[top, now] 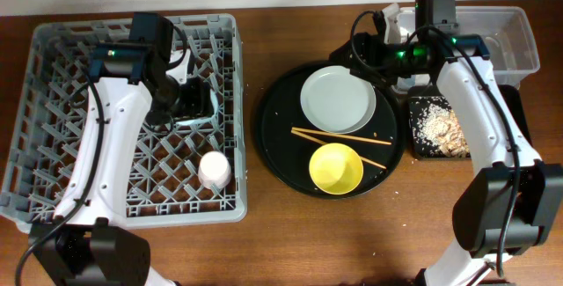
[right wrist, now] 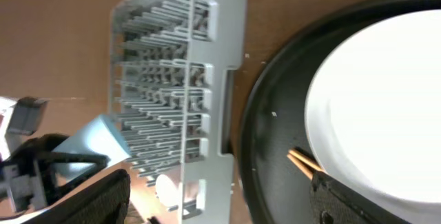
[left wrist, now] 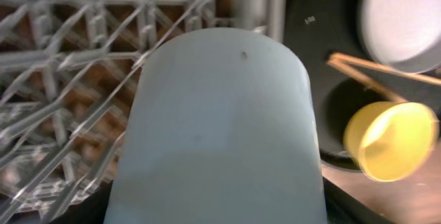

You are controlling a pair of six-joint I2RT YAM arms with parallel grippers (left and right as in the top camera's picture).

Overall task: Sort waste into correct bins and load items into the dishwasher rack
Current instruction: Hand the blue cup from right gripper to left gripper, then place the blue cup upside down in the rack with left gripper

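Note:
My left gripper (top: 192,101) is over the grey dishwasher rack (top: 53,48) and is shut on a pale blue cup (left wrist: 220,120), which fills the left wrist view. The cup also shows in the right wrist view (right wrist: 96,138). A white cup (top: 214,170) stands in the rack's near right part. The black round tray (top: 277,132) holds a pale plate (top: 339,99), a pair of chopsticks (top: 339,136) and a yellow bowl (top: 336,167). My right gripper (top: 371,53) is open and empty, above the tray's far edge next to the plate (right wrist: 386,107).
A clear plastic bin (top: 510,35) stands at the back right. A black container with food scraps (top: 435,126) sits right of the tray. Small crumbs lie on the tray and on the brown table (top: 290,242).

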